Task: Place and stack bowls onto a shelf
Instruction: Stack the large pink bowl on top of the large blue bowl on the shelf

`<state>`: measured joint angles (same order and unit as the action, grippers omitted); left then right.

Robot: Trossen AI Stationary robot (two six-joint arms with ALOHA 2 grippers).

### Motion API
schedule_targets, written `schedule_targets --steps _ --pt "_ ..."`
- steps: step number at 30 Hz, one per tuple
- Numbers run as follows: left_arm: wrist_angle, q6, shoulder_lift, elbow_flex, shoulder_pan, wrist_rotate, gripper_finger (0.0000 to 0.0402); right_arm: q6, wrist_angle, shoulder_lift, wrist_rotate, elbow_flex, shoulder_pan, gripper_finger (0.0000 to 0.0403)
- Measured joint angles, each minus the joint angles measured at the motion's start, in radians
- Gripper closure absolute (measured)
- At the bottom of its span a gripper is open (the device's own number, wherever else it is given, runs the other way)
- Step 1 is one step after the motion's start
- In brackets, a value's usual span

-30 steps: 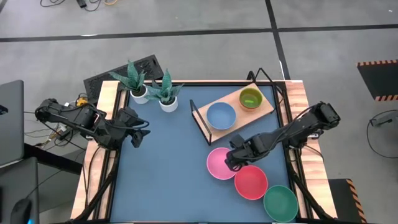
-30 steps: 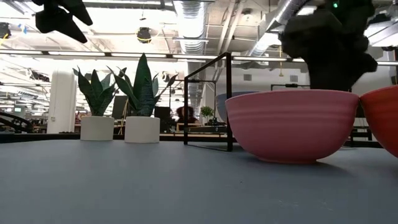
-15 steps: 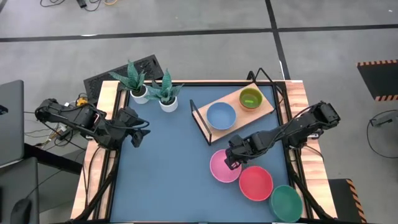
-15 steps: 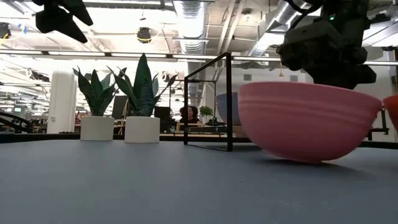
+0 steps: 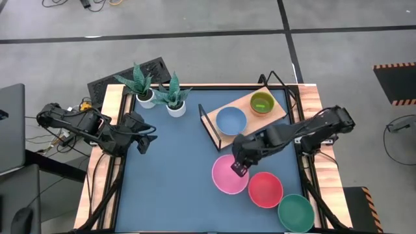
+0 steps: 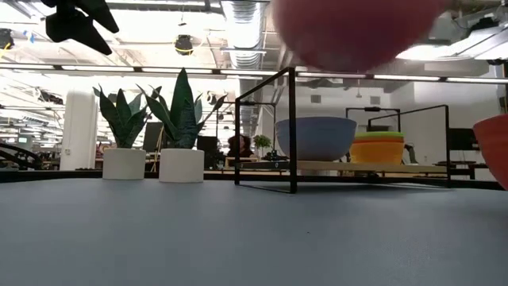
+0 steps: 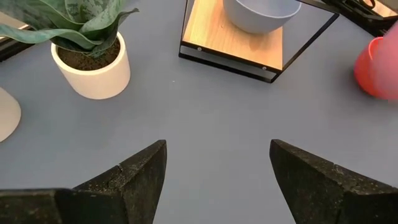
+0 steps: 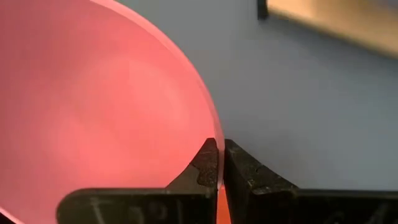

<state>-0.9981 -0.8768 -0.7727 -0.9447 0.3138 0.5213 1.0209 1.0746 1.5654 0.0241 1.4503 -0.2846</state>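
Observation:
My right gripper (image 5: 240, 169) is shut on the pink bowl (image 5: 229, 175), which hangs above the table's right half; only the bowl's underside (image 6: 353, 32) shows at the top of the low view. The shelf (image 5: 250, 114) stands at the far right and carries a blue bowl (image 5: 231, 121) and a stack with a lime green bowl (image 5: 262, 103) on top. The coral-red bowl (image 5: 265, 190) and the dark green bowl (image 5: 294, 212) rest on the table at the near right. My left gripper (image 7: 217, 171) hangs open over the table's left edge. My right gripper pinches the pink bowl's rim (image 8: 214, 134) between its two fingers, one inside the bowl and one outside. The fingers come from above, slanting down. The bowl is lifted clear of the table and hangs below the fingers.
Two white pots with spiky green plants (image 5: 159, 94) stand at the far left. The shelf's black wire frame (image 6: 291, 131) rises above the board. Bare blue table (image 5: 169, 175) spreads over the left and middle.
My right gripper has shut on the pink bowl's rim, tipped the bowl, then lifted it clear of the table. In the low view the bowl has risen to the picture's top, uncovering the shelf behind it. The coral-red and dark green bowls shifted a little.

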Motion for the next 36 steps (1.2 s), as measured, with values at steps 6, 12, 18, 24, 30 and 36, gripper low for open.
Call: schedule_targets --steps 6,12,18,24,30,36 --pt "-0.002 0.0 0.0 0.0 0.0 -0.001 0.0132 -0.103 0.261 -0.008 0.108 0.259 0.073 0.0374" --pt "-0.008 0.008 0.0 0.0 0.0 -0.001 0.0132 -0.152 0.38 -0.095 0.184 0.326 0.257 0.0374" --pt "-0.007 0.019 0.0 0.0 0.0 -0.001 0.0132 -0.2 0.384 -0.151 0.19 0.268 0.498 0.0374" --pt "-0.008 0.019 0.0 0.0 0.0 -0.001 0.0132 -0.326 0.29 -0.101 0.071 0.201 0.657 0.0374" --pt "-0.017 0.019 0.0 0.0 0.0 -0.001 0.0132 -0.44 0.281 0.009 -0.009 0.195 0.731 0.0374" --pt "-0.017 0.018 0.0 0.0 0.0 -0.002 0.0132 -0.521 0.278 0.09 -0.061 0.195 0.771 0.0374"
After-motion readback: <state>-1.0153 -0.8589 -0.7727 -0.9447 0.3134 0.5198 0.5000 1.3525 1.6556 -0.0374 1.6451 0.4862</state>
